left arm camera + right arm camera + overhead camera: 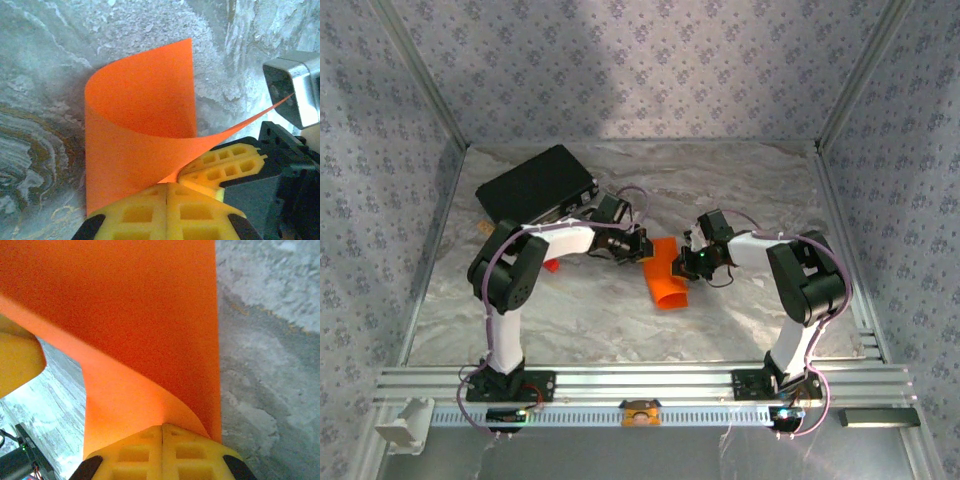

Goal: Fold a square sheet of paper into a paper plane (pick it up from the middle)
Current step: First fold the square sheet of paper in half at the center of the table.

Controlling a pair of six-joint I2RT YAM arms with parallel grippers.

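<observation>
Left gripper (166, 192) is clamping shut on the sheet (135, 115), both yellow pads meeting with the orange edge pinched between them. Right gripper (162, 435) is doing the same, jaws closed on the paper from its own side. In the left wrist view the two grippers are sitting just beside each other, nearly nose to nose, so both are gripping close together on the sheet rather than at opposite corners. From the pinch the paper is bowing out into a loose open loop, one flap rising and rolling over, one corner sticking out toward the right arm. From the top camera the sheet is hanging between the two wrists near the middle of the table (620, 320), the curl drooping toward the near side; I can't tell whether its lowest part is touching the marbled surface. Black case (535, 185) is lying at the far left, well apart, and a small red block (550, 266) is sitting beside the left arm; neither is involved. Progress, as I'm reading it: the pickup is done and the sheet is being bent over for a fold, but no pressed crease is showing on the visible faces, only a soft curve. No nose, no wings, no dart shape. So it's looking like an early stage, with essentially all the folds left.
</observation>
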